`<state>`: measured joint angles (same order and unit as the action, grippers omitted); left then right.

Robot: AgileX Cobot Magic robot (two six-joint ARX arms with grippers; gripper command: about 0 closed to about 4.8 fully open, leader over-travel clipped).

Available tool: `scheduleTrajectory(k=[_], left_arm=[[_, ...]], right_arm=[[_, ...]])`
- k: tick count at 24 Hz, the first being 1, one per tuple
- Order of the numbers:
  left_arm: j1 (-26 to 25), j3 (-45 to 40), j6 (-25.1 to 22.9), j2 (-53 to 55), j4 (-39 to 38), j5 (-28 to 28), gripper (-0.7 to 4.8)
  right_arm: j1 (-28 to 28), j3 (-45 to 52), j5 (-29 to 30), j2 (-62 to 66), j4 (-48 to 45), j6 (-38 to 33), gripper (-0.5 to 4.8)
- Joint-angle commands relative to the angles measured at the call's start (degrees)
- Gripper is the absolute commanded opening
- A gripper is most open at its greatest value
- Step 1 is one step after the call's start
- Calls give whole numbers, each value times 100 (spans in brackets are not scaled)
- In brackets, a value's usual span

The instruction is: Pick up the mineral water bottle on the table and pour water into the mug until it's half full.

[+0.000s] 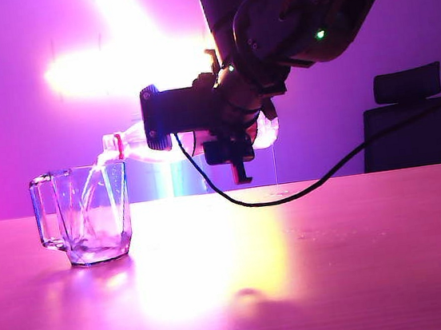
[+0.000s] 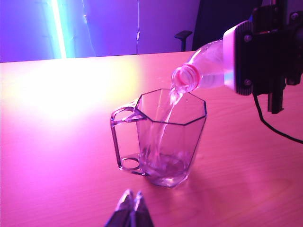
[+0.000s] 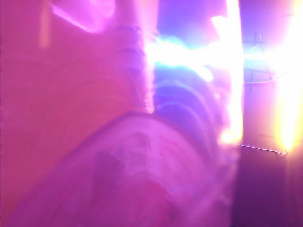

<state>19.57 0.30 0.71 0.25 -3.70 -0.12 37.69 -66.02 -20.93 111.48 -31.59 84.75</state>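
The mug (image 1: pixel 86 218) is standing upright on the left part of the table (image 1: pixel 313 266), with its handle pointing away from the bottle. It is sitting flat so the water can land inside and not tip it.

Just above its rim, the bottle (image 1: pixel 134 147) is lying almost on its side, with its open mouth (image 2: pixel 184 78) tipped a little down over the mug. That is why a thin stream of water (image 2: pixel 163 123) is running out and down into the mug. Only a small pool is showing at the bottom, so I think the mug is not half full yet.

To the right, the right claw (image 1: pixel 178 114) is squeezing the bottle's body and holding it tipped.

The left claw (image 2: pixel 131 208) is waiting low near the mug, pinched closed and holding nothing.
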Motion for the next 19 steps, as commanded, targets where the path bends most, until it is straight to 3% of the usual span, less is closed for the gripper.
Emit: scheduleTrajectory(k=[1,19], left_arm=[[4,22,-22,9,57,17,-2],[4,22,-24,9,57,17,-2]], right_arm=[[17,-66,-116,-74,-328,-15,256],[48,-66,-227,-87,-345,195,256]])
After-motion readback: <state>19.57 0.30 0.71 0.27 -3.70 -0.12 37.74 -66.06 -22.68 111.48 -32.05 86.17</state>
